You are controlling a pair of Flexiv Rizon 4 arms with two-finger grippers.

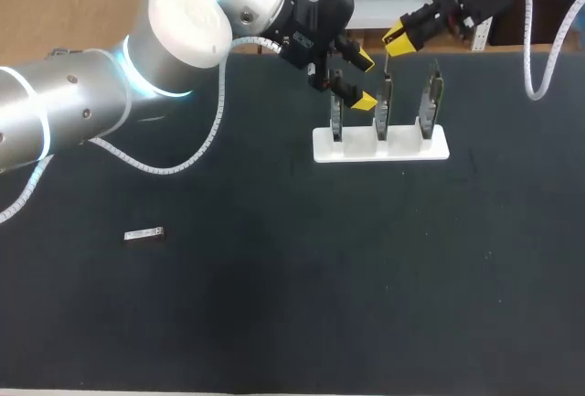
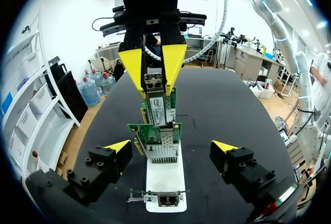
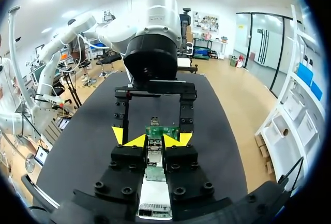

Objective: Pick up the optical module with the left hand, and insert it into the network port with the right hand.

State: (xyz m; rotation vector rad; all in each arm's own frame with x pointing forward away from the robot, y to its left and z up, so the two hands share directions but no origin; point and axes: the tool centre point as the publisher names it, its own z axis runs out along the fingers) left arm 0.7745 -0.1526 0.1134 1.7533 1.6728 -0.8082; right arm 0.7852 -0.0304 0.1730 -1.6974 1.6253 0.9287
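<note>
A small silvery optical module (image 1: 144, 233) lies alone on the dark table at the left, far from both grippers. A white holder (image 1: 379, 146) at the back carries three upright green network cards (image 2: 160, 141). My left gripper (image 1: 365, 80) (image 2: 171, 146) hangs open over the holder's left part, with a card between its spread fingers and touching neither. My right gripper (image 1: 399, 42) (image 3: 155, 142) comes down from the back right. It is shut on a second silvery module (image 2: 153, 79) standing at the top of a card (image 2: 164, 107).
A white spiral cable (image 1: 155, 165) from my left arm sags onto the table left of the holder. My two grippers stand close together above the cards. The table's front half holds nothing but the loose module.
</note>
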